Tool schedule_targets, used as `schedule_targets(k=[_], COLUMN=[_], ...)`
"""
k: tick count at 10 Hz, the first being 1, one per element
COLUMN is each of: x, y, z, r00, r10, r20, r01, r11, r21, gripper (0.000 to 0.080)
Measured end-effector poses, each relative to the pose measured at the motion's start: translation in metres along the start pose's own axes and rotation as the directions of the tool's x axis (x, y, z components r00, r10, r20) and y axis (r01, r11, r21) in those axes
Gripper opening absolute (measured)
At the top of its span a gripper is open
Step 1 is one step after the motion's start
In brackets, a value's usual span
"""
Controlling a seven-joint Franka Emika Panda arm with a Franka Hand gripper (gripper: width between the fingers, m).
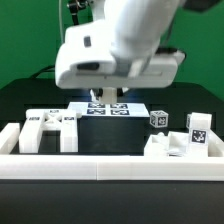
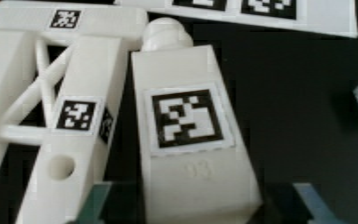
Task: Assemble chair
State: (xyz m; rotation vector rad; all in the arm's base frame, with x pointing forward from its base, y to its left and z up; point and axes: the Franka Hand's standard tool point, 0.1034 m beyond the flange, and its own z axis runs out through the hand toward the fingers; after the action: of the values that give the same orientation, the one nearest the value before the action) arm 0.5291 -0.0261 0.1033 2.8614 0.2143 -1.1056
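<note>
gripper [image 2: 204,203] closed on tagged chair piece [image 2: 190,120], slatted part [image 2: 82,112] beside

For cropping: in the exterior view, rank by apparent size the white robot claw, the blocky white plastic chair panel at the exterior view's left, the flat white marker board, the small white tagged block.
1. white robot claw, perhaps just nearer the camera
2. blocky white plastic chair panel
3. flat white marker board
4. small white tagged block

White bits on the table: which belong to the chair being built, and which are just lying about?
Chair job: leg held in the gripper; ladder-like frame; small cube; tagged block; low block.
Just lying about: marker board; white rail along the front.
</note>
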Motion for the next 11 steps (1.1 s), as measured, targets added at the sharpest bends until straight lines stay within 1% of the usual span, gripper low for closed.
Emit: schedule_targets(k=[1, 2, 4, 6, 7, 8, 9, 10, 11], x=[0.005, 0.008, 0.015, 0.017, 0.017, 0.02, 0.024, 0.027, 0.027], y=[-0.001, -0.002, 0.002, 0.004, -0.004, -0.013, -0.016, -0.018, -0.018], z=[-0.017, -0.027, -0.03, -0.035, -0.044, -0.064, -0.079, -0.084, -0.08], r00=[0.997, 0.99, 0.955, 0.894, 0.877, 0.838, 0.797, 0.734, 0.691], r10=[-0.002, -0.007, -0.01, -0.013, 0.008, 0.014, 0.001, -0.044, -0.041], r20=[-0.072, -0.14, -0.296, -0.447, -0.481, -0.545, -0.604, -0.678, -0.722], r01=[0.002, 0.004, 0.001, -0.007, -0.022, -0.023, -0.022, -0.017, -0.022], r11=[1.0, 1.0, 1.0, 0.999, 1.0, 1.0, 0.999, 0.996, 0.997], r21=[-0.009, -0.018, -0.031, -0.043, -0.023, -0.009, -0.027, -0.084, -0.078], gripper=[0.0292, 0.0292, 0.0292, 0.0292, 0.0292, 0.0292, 0.0292, 0.0292, 0.0292])
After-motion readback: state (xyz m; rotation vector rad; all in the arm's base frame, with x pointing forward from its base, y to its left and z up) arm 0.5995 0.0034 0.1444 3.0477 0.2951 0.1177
